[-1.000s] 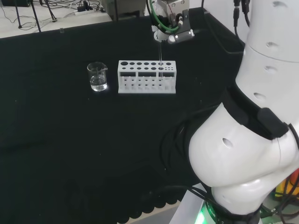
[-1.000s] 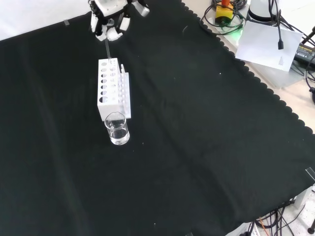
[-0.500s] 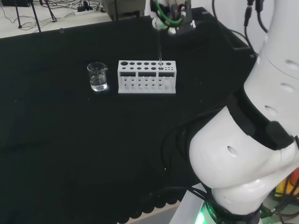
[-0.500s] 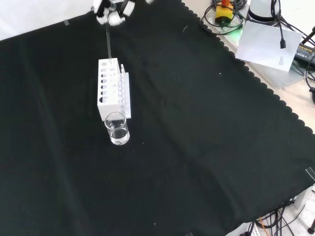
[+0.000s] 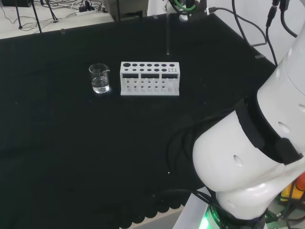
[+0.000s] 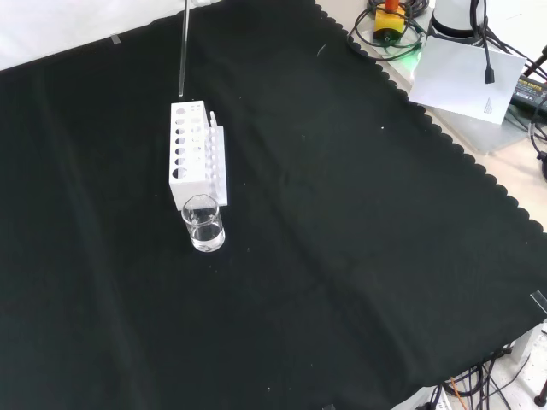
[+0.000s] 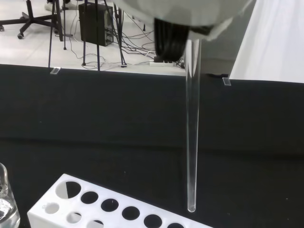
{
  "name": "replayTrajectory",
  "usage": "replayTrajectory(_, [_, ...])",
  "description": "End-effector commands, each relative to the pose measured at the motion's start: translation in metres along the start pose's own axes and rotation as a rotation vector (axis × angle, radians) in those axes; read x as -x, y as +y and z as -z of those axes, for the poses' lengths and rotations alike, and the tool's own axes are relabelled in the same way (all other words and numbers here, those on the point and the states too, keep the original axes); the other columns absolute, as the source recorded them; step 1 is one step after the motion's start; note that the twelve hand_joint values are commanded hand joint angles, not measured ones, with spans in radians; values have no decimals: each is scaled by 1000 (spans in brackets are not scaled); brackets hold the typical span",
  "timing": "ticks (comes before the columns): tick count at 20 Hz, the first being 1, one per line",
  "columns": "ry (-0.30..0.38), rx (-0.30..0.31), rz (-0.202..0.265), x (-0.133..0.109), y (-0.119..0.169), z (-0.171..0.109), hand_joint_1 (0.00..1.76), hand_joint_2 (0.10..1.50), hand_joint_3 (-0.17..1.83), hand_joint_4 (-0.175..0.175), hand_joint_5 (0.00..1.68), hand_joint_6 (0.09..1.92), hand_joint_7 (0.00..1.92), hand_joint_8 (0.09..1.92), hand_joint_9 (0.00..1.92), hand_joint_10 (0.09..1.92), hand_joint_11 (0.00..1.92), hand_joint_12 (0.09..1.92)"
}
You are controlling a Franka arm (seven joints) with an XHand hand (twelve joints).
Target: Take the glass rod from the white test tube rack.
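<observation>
Wrist view: clear glass rod [image 7: 192,142] hangs straight from the hand [image 7: 185,14], its rounded tip free, just above the white test tube rack [image 7: 109,206] with round holes. Finger state: cannot tell. Front view: beaker [image 6: 203,224] holding clear liquid stands just off rack's near end.

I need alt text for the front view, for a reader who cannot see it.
A glass rod hangs upright from the view's top, its lower end just above a white test tube rack on black cloth. A beaker with a little clear liquid stands in front of the rack.
</observation>
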State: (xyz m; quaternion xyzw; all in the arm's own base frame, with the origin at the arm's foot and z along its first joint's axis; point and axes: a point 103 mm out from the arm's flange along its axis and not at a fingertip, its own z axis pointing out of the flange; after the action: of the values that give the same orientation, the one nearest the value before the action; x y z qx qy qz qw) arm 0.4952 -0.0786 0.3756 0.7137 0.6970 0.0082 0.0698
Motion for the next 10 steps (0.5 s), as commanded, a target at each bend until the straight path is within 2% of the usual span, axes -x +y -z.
replayTrajectory(1, [-58, -45, -5, -7, -11, 15, 1307, 695, 748, -175, 1053, 810, 1168, 1185, 1666, 887, 1660, 749])
replayTrajectory(3, [-61, -34, -18, -12, -12, 18, 1307, 695, 747, -175, 1053, 809, 1168, 1184, 1668, 885, 1661, 748])
replayTrajectory(10, [-22, 20, 27, -24, -14, 28, 1308, 694, 747, -175, 1057, 803, 1169, 1183, 1673, 878, 1663, 748])
